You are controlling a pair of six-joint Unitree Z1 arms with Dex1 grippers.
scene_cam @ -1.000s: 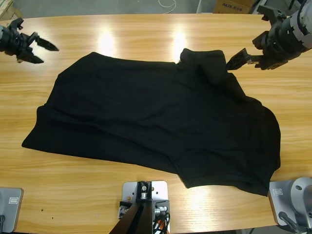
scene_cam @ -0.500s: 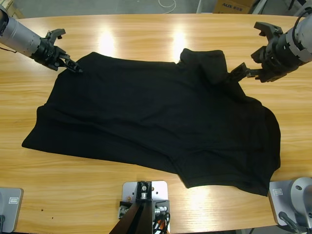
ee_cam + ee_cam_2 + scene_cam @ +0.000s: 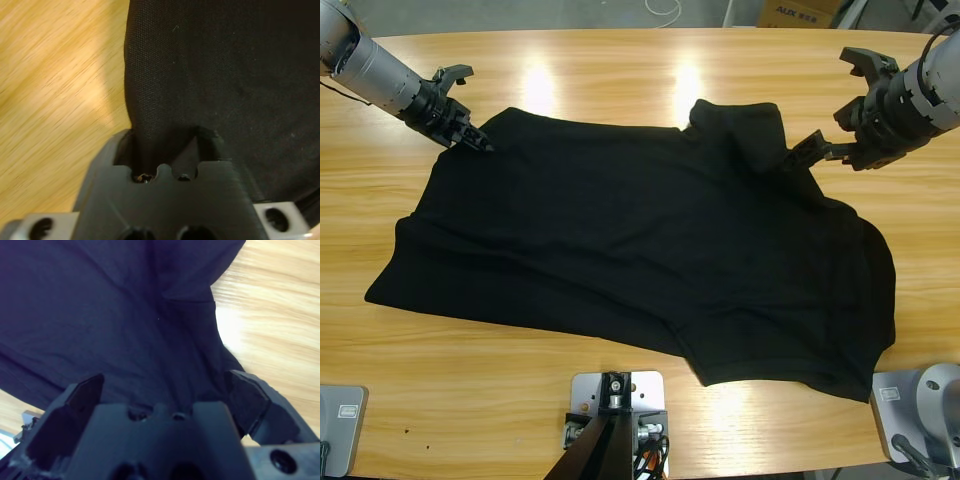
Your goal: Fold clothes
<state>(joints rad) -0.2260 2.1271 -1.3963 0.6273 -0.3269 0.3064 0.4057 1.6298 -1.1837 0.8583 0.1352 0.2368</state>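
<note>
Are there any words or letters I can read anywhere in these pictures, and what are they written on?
"AUX": printed on a cardboard box past the far edge of the table, in the high view. A few smaller characters follow it but are too blurred to read.
No readable text shows on the black shirt in any view.

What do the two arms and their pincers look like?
Both arms are silver-grey metal cylinders that end in black. The left pincer has slim black jaws tapering to points. The right pincer has broader black jaws on a dark, ribbed wrist. Each wrist view shows a matte black body with round holes.
</note>
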